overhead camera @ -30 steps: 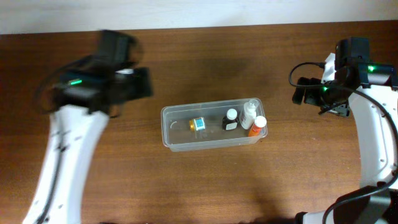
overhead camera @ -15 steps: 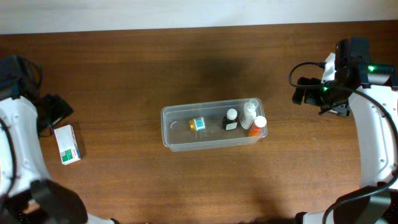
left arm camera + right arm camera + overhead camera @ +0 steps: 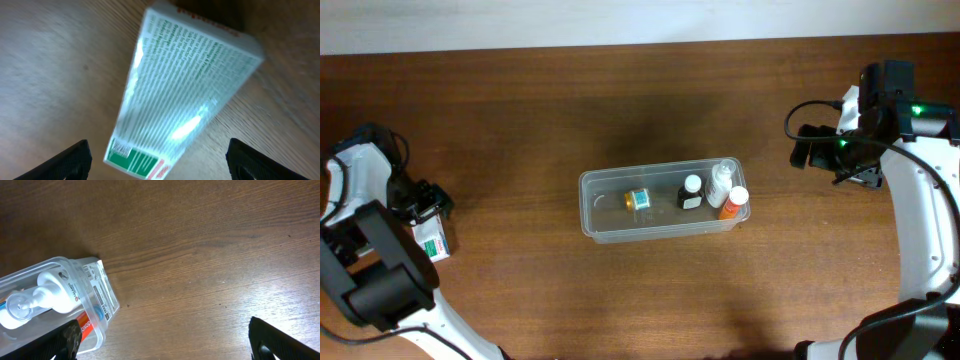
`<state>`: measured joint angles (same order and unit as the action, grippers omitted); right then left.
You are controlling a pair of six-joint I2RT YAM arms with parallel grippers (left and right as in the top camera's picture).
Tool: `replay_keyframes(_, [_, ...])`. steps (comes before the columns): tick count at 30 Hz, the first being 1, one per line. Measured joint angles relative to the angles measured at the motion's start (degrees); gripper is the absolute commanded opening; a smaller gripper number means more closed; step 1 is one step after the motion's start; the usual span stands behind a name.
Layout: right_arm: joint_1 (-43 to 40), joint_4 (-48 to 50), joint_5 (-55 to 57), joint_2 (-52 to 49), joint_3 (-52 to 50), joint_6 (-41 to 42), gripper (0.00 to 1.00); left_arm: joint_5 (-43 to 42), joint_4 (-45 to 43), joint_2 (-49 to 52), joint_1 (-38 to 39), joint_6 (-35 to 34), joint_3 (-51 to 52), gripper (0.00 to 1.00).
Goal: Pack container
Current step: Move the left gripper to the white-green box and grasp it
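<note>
Box pick-up appears under way: the left end effector [image 3: 157, 150], spread wide and empty, hovers over the white-and-green box [image 3: 185, 95] lying well left of the bottle-holding clear container [image 3: 605, 205] at mid-worktop [image 3: 620, 100], so it next probably needs to lower and close across the box.

The left arm [image 3: 340, 190] has glossy white, rounded link shells joined by boxy matte-black joint housings [image 3: 380, 275], with a thin black cable [image 3: 397, 154] curling off one. The right arm [image 3: 920, 230] is built the same: a long white shell, black blocks carrying two small green lights [image 3: 917, 110], and black cables [image 3: 805, 105] in loops. The left pincer [image 3: 159, 159] and right pincer [image 3: 165, 340] each show blunt, matte-black fingertips [image 3: 75, 159]
</note>
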<state>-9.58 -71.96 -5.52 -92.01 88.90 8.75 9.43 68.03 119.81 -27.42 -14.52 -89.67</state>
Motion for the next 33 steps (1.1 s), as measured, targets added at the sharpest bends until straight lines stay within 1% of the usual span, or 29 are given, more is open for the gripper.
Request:
replay_keyframes(7, [0.00, 0.00, 0.00, 0.00, 0.00, 0.02, 0.99, 0.00, -0.70, 3.98, 0.00, 0.26, 0.00, 0.87])
replay_keyframes(8, [0.00, 0.00, 0.00, 0.00, 0.00, 0.02, 0.99, -0.09, -0.74, 4.09, 0.00, 0.39, 0.00, 0.85])
replay_keyframes(10, [0.00, 0.02, 0.00, 0.00, 0.00, 0.04, 0.99, -0.17, -0.87, 4.09, 0.00, 0.61, 0.00, 0.75])
replay_keyframes(14, [0.00, -0.02, 0.00, 0.00, 0.00, 0.02, 0.99, -0.37, -1.27, 4.24, 0.00, 1.62, 0.00, 0.61])
replay_keyframes(19, [0.00, -0.02, 0.00, 0.00, 0.00, 0.00, 0.99, -0.42, -1.09, 4.35, 0.00, 1.90, 0.00, 0.51])
replay_keyframes(33, [0.00, 0.00, 0.00, 0.00, 0.00, 0.02, 0.99, -1.07, 0.98, 4.39, 0.02, 1.92, 0.00, 0.48])
